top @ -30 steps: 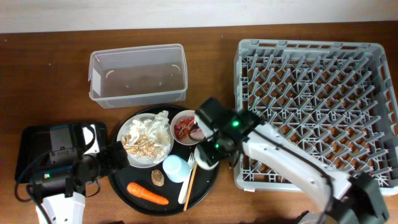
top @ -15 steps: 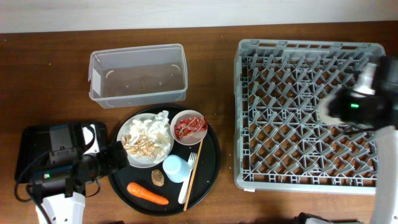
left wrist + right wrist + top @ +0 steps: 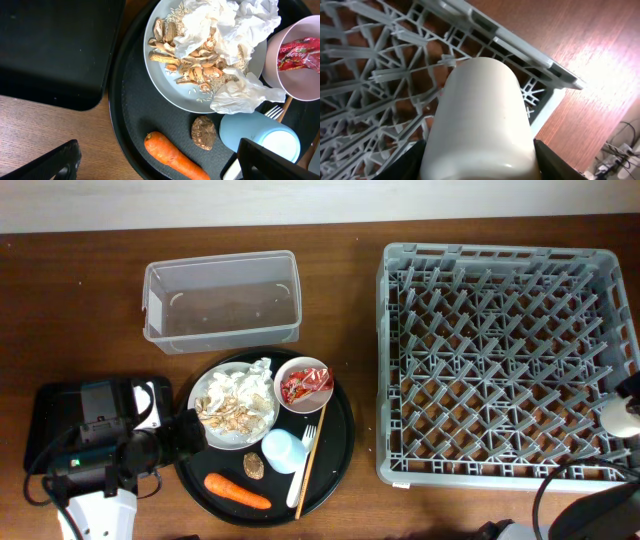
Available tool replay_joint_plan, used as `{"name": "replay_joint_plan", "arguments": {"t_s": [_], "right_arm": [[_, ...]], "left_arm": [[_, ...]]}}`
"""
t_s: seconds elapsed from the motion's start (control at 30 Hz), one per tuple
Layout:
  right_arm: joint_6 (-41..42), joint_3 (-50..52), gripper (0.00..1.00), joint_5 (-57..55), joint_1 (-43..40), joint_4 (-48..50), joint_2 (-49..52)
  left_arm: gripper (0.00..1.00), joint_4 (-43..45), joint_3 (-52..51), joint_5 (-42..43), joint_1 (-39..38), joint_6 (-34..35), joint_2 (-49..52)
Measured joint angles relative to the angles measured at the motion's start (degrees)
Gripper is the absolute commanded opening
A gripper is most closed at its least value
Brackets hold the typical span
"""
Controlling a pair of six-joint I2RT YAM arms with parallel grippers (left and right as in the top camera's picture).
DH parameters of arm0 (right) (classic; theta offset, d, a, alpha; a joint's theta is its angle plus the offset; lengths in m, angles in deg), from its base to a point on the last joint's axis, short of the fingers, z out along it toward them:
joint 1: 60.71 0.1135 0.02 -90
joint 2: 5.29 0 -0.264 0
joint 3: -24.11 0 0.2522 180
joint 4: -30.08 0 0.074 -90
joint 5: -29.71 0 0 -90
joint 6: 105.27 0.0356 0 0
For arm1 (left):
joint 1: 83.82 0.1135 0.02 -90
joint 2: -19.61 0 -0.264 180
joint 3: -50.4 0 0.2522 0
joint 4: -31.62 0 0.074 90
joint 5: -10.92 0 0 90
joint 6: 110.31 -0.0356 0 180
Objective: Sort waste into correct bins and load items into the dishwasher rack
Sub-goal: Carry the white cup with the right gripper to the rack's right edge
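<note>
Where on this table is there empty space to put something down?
Bare wood lies between the clear tub and the dishwasher rack, and left of the tub. Tub and rack are both empty. The round black tray is crowded: plate, bowl, cup, fork, carrot.

This looks like a robot lab bench set up as a dish-clearing station, not a working kitchen: a bare brown wooden table point(image 3: 80, 300) meets a plain pale wall point(image 3: 300, 200) at 12 o'clock. A grey catering-style dishwasher rack point(image 3: 500, 252) sits at 3 o'clock, a clear plastic tub point(image 3: 150, 305) at 11 o'clock, and a round black tray point(image 3: 340, 450) of leftovers near 6 o'clock. Loose cables point(image 3: 620, 150) show at 4 o'clock in the right wrist view.
</note>
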Motion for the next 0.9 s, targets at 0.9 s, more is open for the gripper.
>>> {"name": "replay_joint_plan", "arguments": {"t_s": [0.9], "right_arm": [[1.53, 0.52, 0.81, 2.10, 0.02, -0.31, 8.35]], "left_arm": [[0.99, 0.00, 0.00, 0.00, 0.00, 0.00, 0.00]]}}
